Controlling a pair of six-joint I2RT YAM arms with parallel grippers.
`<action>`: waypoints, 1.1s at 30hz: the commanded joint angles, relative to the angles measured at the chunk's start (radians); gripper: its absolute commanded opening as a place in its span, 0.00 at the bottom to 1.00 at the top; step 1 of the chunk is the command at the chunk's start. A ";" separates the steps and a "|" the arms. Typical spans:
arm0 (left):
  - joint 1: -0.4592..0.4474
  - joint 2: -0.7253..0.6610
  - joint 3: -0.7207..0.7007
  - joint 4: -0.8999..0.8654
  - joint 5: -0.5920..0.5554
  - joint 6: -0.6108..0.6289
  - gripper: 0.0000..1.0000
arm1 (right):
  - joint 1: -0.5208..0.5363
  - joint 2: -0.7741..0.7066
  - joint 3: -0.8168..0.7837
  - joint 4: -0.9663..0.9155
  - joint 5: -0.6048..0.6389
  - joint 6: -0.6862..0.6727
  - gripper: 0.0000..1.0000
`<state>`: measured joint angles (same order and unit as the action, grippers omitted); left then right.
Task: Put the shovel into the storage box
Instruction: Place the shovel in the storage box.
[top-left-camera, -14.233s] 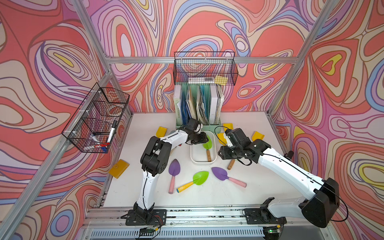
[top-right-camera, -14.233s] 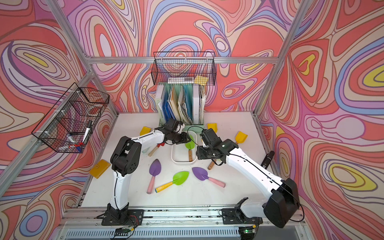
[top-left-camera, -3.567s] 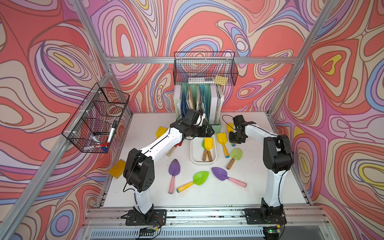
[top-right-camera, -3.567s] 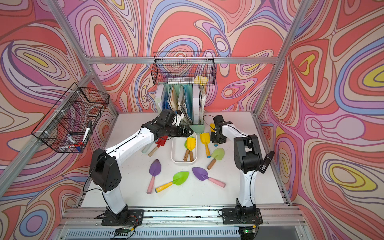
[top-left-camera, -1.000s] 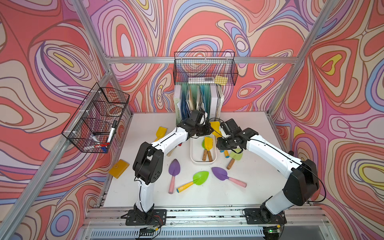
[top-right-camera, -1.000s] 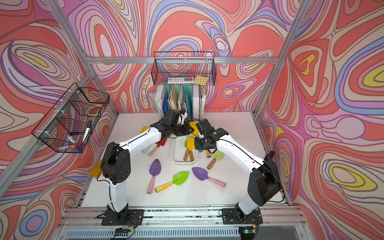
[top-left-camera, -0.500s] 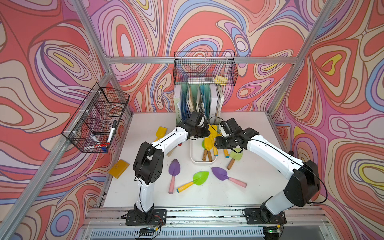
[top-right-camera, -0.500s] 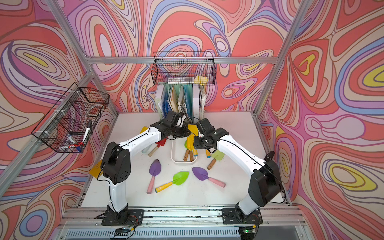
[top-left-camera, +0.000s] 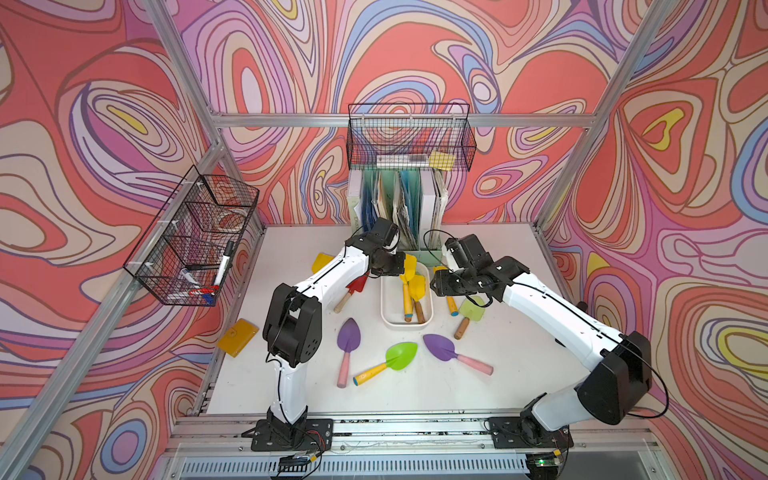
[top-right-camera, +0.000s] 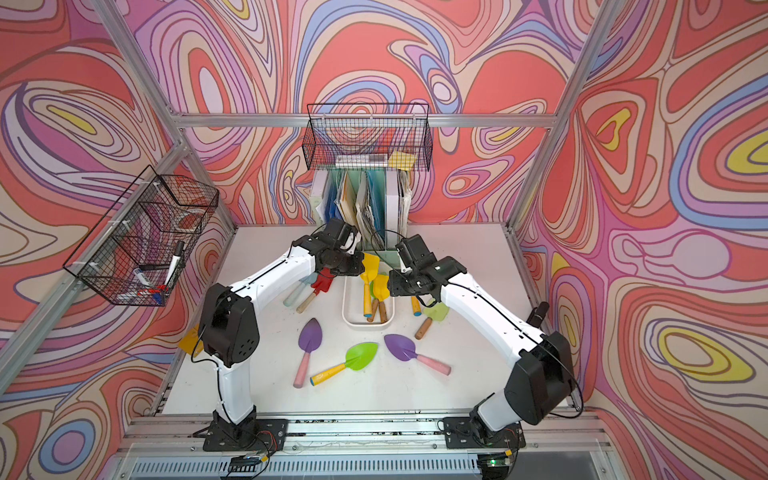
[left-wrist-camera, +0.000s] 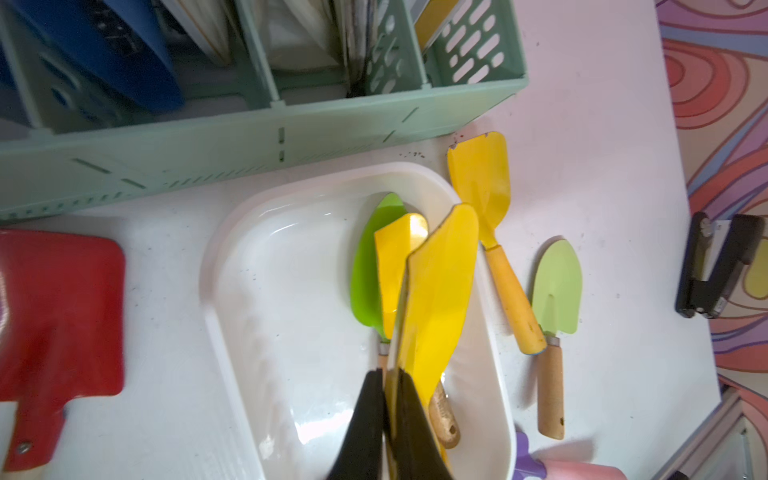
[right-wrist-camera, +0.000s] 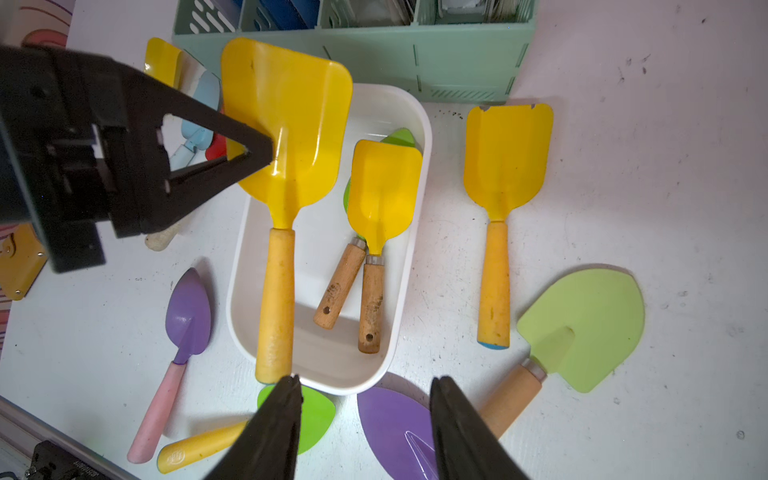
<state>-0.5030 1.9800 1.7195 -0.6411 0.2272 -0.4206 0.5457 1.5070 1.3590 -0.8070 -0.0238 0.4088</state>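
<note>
The left gripper (right-wrist-camera: 259, 154) is clamped on one side edge of the blade of the large yellow metal shovel with a square blade and yellow handle (right-wrist-camera: 284, 195), and it alone carries the tool. The right gripper (right-wrist-camera: 366, 380) has its jaws apart and empty, with its fingers well clear of the handle's butt. The shovel lies lengthwise over the shallow white plastic storage box (right-wrist-camera: 328, 353), with its butt at the rim nearest the robot's base. Whether the butt touches the box cannot be told.

The pinch is thin and off-centre, so the long handle may swivel the shovel in the jaws or drag it loose. The shovel looks about as long as the box, so if released here the butt could catch the rim and tip the tool onto the white table (right-wrist-camera: 623, 166). It may also land crooked on the small yellow-bladed shovel with a wooden handle (right-wrist-camera: 382, 191) already inside.
</note>
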 joint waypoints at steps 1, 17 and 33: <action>0.013 -0.039 -0.016 -0.042 -0.048 0.045 0.03 | 0.007 -0.022 -0.021 0.005 0.011 -0.008 0.51; 0.019 -0.005 -0.110 0.130 -0.094 0.001 0.02 | 0.008 -0.024 -0.039 0.006 0.014 -0.007 0.51; 0.019 0.095 -0.065 0.124 -0.085 0.020 0.01 | 0.007 -0.002 -0.041 0.015 0.009 -0.010 0.51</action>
<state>-0.4873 2.0571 1.6238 -0.5335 0.1387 -0.4145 0.5457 1.5070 1.3327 -0.8005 -0.0219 0.4088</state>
